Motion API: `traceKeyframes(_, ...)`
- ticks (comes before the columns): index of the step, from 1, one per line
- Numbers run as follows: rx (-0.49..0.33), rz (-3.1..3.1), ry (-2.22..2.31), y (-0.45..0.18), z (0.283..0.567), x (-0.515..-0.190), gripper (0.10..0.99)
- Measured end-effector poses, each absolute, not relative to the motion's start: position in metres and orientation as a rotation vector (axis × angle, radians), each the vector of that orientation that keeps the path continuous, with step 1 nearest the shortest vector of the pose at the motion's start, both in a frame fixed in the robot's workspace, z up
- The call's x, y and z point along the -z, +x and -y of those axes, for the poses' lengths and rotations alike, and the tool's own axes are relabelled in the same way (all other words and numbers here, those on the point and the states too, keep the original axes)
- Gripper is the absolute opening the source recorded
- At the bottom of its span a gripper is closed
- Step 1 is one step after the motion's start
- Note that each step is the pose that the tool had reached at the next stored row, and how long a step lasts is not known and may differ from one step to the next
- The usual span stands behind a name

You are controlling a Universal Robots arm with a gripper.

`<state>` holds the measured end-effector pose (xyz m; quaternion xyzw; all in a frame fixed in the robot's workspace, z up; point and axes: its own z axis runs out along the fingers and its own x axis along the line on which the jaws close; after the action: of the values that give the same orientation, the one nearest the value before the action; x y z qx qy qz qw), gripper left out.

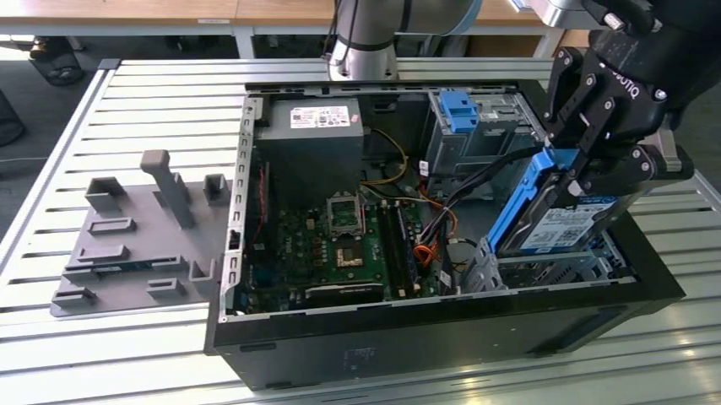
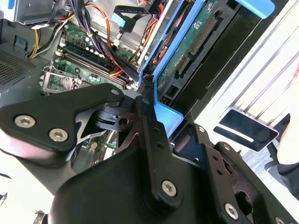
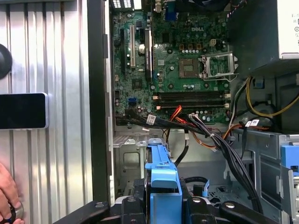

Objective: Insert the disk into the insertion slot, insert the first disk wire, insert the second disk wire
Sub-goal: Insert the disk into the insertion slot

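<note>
You risk most inside the open computer case. The gripper is clamped on the disk, which hangs steeply tilted over the insertion slot at the exterior view's right; pushed down at that angle, its blue carrier could jam on the cage wall; the black cables just beside it could get pinched. The case holds the power supply, the motherboard, the taller bay and the slot; you cannot tell whether the disk's lower end sits inside the slot.

1 disk, 1 computer case, 1 grey jig
</note>
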<state>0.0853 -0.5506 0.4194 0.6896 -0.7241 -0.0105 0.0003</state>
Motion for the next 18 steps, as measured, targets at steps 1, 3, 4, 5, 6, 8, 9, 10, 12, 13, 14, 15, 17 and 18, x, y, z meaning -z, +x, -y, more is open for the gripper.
traceKeyframes(1,0.033,2.274,2.166,0.085,0.551,-0.419,0.365)
traceKeyframes(3,0.033,2.274,2.166,0.085,0.551,-0.417,0.365)
traceKeyframes(4,0.033,2.274,2.166,0.085,0.551,-0.416,0.365)
traceKeyframes(5,0.033,2.274,2.166,0.085,0.551,-0.415,0.365)
traceKeyframes(6,0.033,2.274,2.166,0.085,0.551,-0.414,0.365)
traceKeyframes(8,0.033,2.274,2.166,0.085,0.551,-0.412,0.365)
traceKeyframes(9,0.033,2.274,2.166,0.085,0.551,-0.411,0.365)
traceKeyframes(10,0.033,2.274,2.166,0.085,0.551,-0.410,0.365)
traceKeyframes(12,0.033,2.274,2.166,0.085,0.551,-0.409,0.365)
traceKeyframes(13,0.033,2.274,2.166,0.085,0.551,-0.408,0.365)
traceKeyframes(14,0.033,2.274,2.166,0.085,0.551,-0.408,0.365)
traceKeyframes(15,0.033,2.274,2.166,0.085,0.551,-0.407,0.365)
traceKeyframes(17,0.033,2.274,2.166,0.085,0.551,-0.405,0.365)
traceKeyframes(18,0.033,2.274,2.166,0.085,0.551,-0.405,0.365)
